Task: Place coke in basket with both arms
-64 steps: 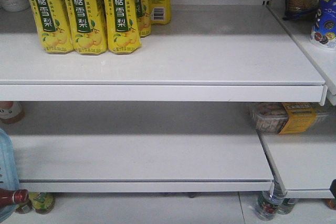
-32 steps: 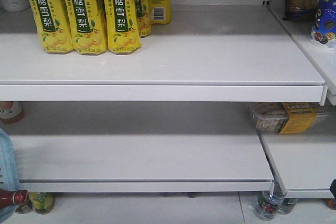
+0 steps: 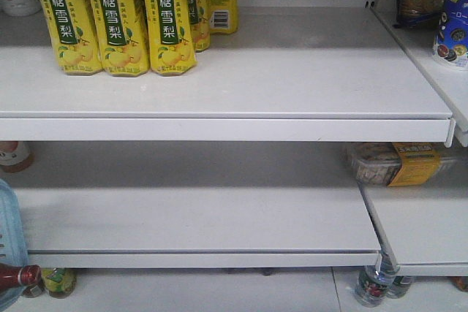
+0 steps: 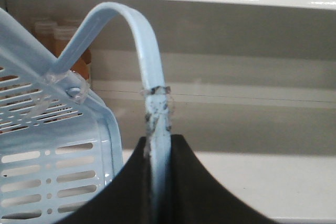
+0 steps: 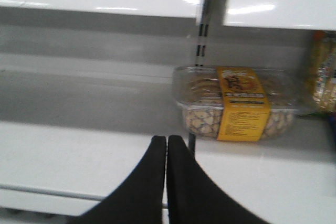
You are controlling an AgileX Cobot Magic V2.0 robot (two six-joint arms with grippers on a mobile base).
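- Two grippers show, each in its own wrist view. My left gripper [image 4: 157,182] is clamped on the thin handle [image 4: 149,66] of the blue basket [image 4: 52,129]; the handle runs up between the closed fingers and arches over toward its hinge.
- My right gripper [image 5: 166,171] has its fingers pressed together with nothing between them, pointing at a white shelf [image 5: 79,150] near a clear box of snacks [image 5: 236,103] with a yellow band.
- In the front view only the basket's edge shows at the lower left, and a red-capped dark bottle [image 3: 18,277] pokes in just below it. I take it for the coke, though I can't tell whether it lies inside the basket or beside it.
- Risk as I judge it: the handle is thin and hinged, so the basket could swing or tip in my grip and spill whatever it holds.
- Yellow drink cartons [image 3: 117,20] stand on the top shelf, well apart from both arms.
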